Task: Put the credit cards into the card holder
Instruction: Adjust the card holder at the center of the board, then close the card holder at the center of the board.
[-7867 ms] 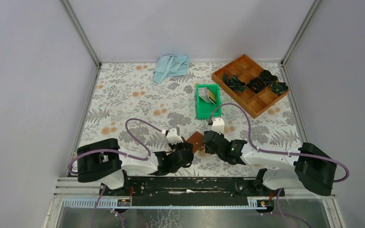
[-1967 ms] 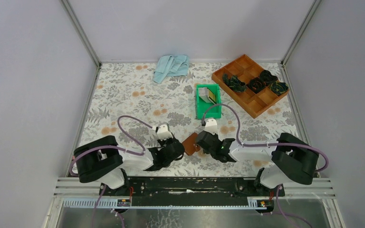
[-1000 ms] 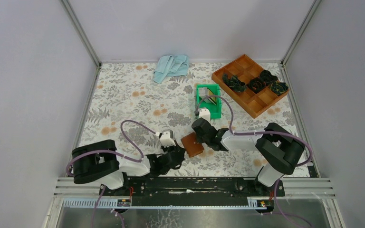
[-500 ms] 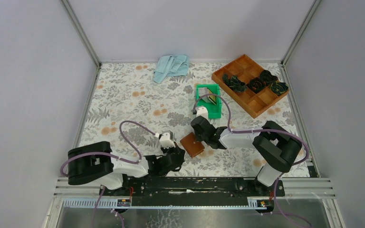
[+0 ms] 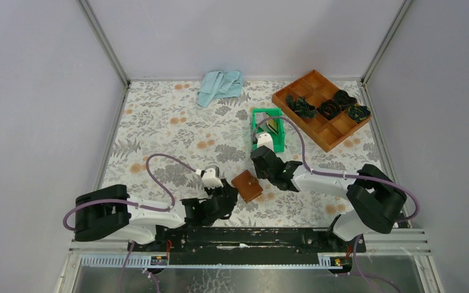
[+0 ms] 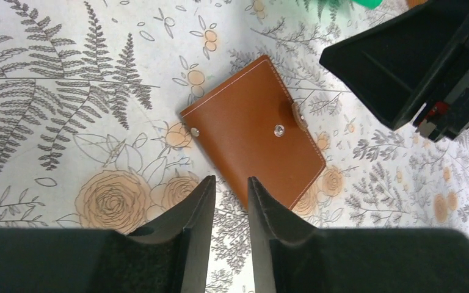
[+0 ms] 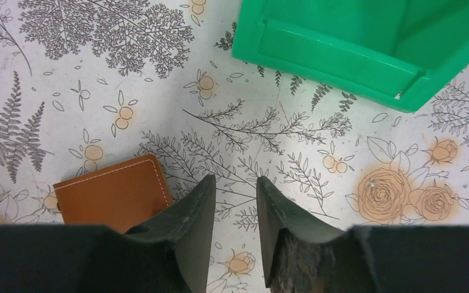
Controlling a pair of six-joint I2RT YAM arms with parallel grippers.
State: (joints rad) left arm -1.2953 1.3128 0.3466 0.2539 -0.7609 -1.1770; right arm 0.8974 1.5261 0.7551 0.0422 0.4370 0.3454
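Card fetch; right gripper (image 7: 235, 201), left gripper (image 6: 229, 201) parted, empty.
Reach ahead into green bin (image 7: 342, 55); pinch one of the credit cards (image 5: 271, 126) edgewise.

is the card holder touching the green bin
Apart. The right wrist view shows a strip of bare tablecloth between the card holder and the green bin.

Lab enclosure, grey panel walls (image 5: 36, 91)
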